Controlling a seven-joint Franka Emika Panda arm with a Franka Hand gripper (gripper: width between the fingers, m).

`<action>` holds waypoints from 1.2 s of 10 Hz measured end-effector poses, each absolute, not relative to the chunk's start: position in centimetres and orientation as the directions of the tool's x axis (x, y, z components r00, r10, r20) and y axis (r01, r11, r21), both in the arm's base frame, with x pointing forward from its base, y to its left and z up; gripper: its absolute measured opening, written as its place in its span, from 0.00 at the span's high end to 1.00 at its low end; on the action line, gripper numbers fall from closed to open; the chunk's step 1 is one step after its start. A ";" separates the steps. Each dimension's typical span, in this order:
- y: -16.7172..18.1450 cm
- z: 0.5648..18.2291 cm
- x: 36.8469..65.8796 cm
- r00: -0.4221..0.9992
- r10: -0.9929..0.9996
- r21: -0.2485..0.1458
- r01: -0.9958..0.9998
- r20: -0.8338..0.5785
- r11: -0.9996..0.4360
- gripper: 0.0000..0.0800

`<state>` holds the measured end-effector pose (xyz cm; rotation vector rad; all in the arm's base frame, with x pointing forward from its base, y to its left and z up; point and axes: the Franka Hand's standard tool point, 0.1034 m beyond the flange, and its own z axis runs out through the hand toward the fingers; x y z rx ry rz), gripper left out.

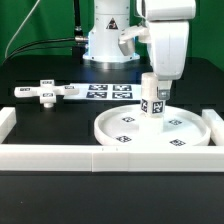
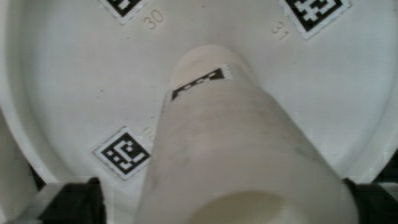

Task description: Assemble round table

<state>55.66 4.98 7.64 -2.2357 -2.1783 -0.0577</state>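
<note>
Gripper [image 1: 155,92] hangs with its jaws wide apart, straddling the upright cylindrical post [image 1: 153,104], which stands at the centre of the rimmed round disc [image 1: 190,140] on the desk [image 1: 40,70].

We count one round disc [image 1: 155,130], one cylindrical post [image 1: 152,101] standing on it, and one cross-shaped foot piece [image 1: 42,93] lying on the black table in the exterior view. We also count one marker board [image 1: 108,91], two white border rails [image 1: 60,156] meeting along the near edge plus a short one at the exterior view's left [image 1: 6,121] and another at its right. One arm with one gripper [image 1: 160,90] completes our count
</note>
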 end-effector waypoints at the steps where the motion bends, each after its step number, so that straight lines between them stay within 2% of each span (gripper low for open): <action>1: 4.8 7.6 55.7 -0.042 0.999 0.014 0.999 0.032 0.042 0.19; 6: 3.8 7.5 55.7 -0.301 0.954 0.017 0.954 0.002 0.301 0.19; 7: 3.8 7.5 55.7 -0.299 0.954 0.016 0.954 0.003 0.299 0.30; 8: 3.8 7.5 55.6 -0.297 0.955 0.015 0.955 0.003 0.297 0.47; 12: 3.8 7.4 55.6 -0.282 0.960 0.014 0.959 0.003 0.282 0.49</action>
